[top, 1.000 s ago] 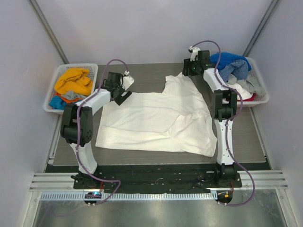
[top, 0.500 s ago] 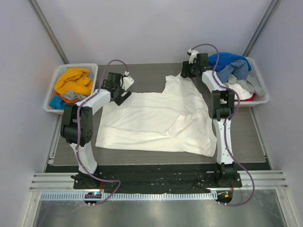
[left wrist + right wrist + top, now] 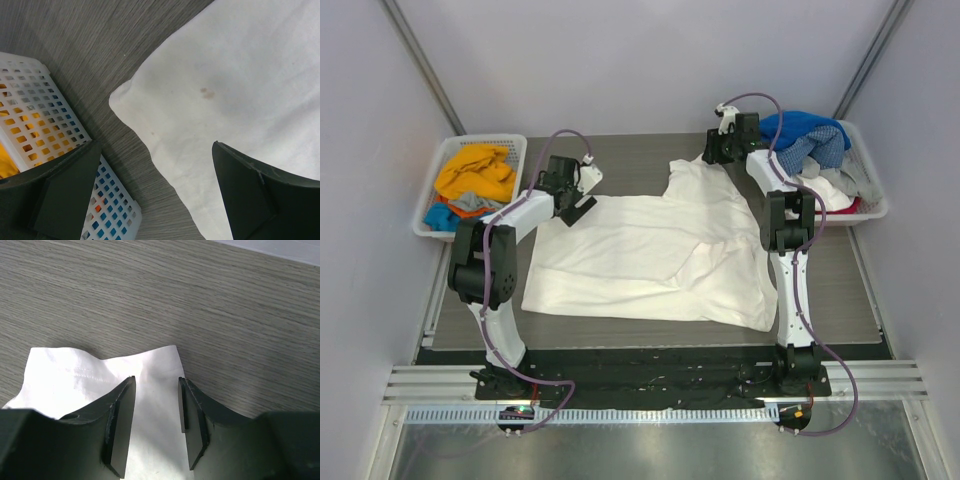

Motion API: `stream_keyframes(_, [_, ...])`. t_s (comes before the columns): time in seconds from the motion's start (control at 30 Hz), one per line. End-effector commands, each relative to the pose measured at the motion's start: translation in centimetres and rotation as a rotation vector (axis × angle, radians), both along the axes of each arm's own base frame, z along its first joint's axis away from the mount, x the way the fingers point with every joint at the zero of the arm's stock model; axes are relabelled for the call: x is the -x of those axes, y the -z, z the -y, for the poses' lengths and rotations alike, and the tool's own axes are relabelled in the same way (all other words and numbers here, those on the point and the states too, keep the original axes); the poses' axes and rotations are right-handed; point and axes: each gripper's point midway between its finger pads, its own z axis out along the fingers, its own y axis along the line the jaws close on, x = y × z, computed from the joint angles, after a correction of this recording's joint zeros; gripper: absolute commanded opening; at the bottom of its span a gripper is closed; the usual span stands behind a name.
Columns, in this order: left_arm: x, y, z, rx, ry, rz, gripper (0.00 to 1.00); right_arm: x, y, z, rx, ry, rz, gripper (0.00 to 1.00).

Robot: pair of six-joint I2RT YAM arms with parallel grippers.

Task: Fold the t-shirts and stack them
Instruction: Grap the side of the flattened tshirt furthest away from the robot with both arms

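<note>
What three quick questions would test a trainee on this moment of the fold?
1. True or false: the white t-shirt lies spread on the table.
2. The orange shirt lies: A) in the left basket; B) on the table.
3. Whose fingers stand wider apart, the left gripper or the right gripper?
Key: 1 true; 2 A; 3 left.

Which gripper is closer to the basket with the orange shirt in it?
Left. The left gripper hovers at a corner of the white shirt, beside that basket; the right gripper is across the table, over the shirt's far sleeve.
</note>
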Motion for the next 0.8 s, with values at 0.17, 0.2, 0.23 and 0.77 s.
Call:
stream_keyframes(0.17, [-1.5,-2.9,-0.4,-0.002,-0.003,0.082,1.00,-0.8,-1.1,-0.9,-0.015,-0.026,0.053,0.46])
stream_keyframes(0.2, [-1.5,-2.8,-0.4,-0.007,0.000,0.082,1.00,-0.7,-0.7,-0.8,-0.010,-0.027,0.048,0.46])
stream_keyframes(0.23, [-1.6,-2.9,-0.5,-0.010,0.000,0.085,1.00,-0.5,-0.4,-0.9,-0.007,-0.030,0.041,0.46])
stream_keyframes(0.77, [-1.8,-3.2,-0.9,-0.022,0.005,0.089,1.00,-0.1,1.1,0.9,0.113,-0.011,0.040,0.43])
